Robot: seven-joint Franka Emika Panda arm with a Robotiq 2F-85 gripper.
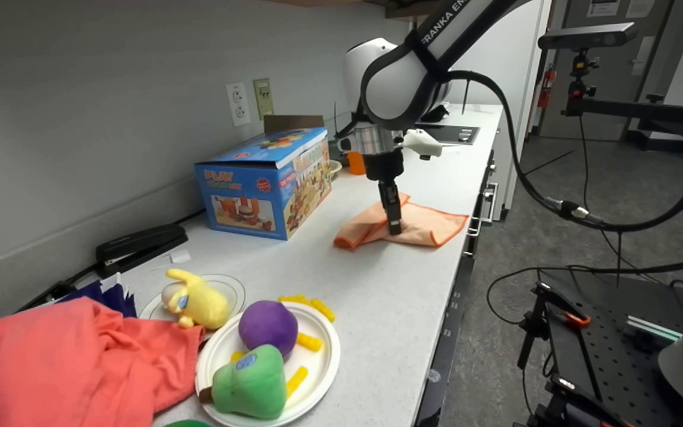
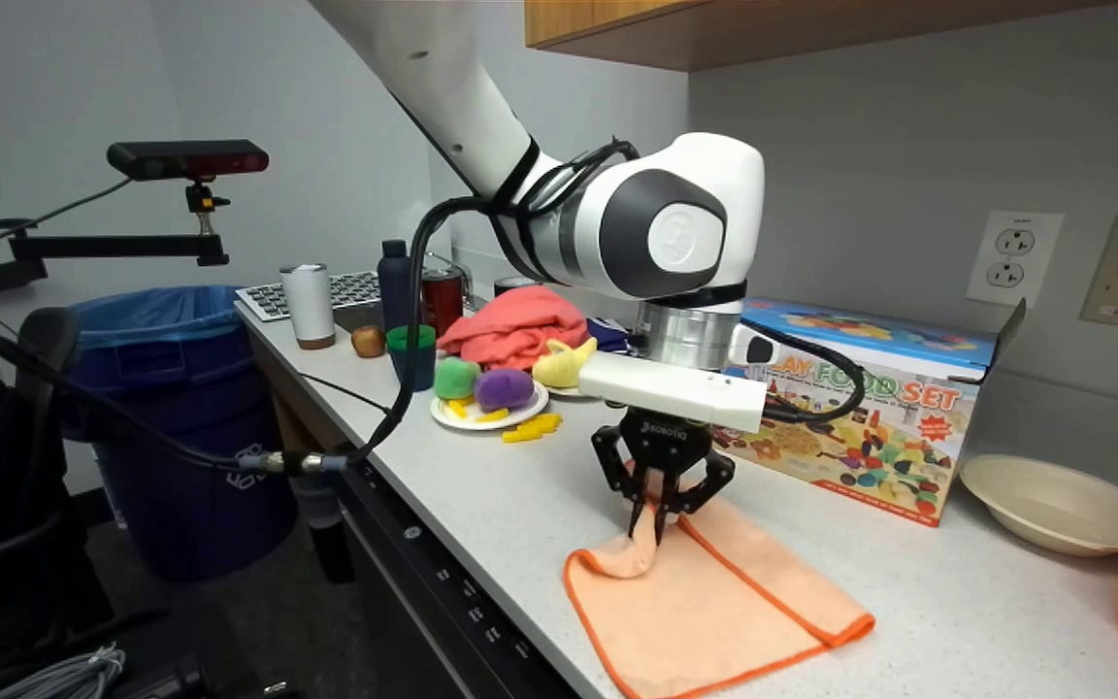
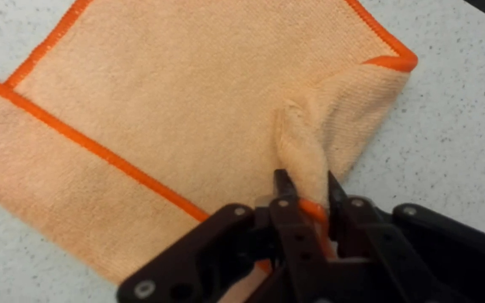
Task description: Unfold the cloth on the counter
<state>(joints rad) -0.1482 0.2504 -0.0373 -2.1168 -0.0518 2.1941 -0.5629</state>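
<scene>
The speckled, pale grey tabletop (image 1: pixel 377 308) bears the orange-hemmed salmon cloth (image 2: pixel 714 602), one strip folded over. Over it the end effector (image 3: pixel 307 181), fingers (image 3: pixel 284 187) nearly together, pinches a raised fold of the cloth (some hem shows between them). Near them stands a Play Food Set box (image 2: pixel 899 437); farther along, a white plate (image 1: pixel 328 365) carries a green plush pear (image 1: pixel 252 382). In an exterior view, a blue recycling bin (image 2: pixel 171 437) stands near the tabletop's far end.
</scene>
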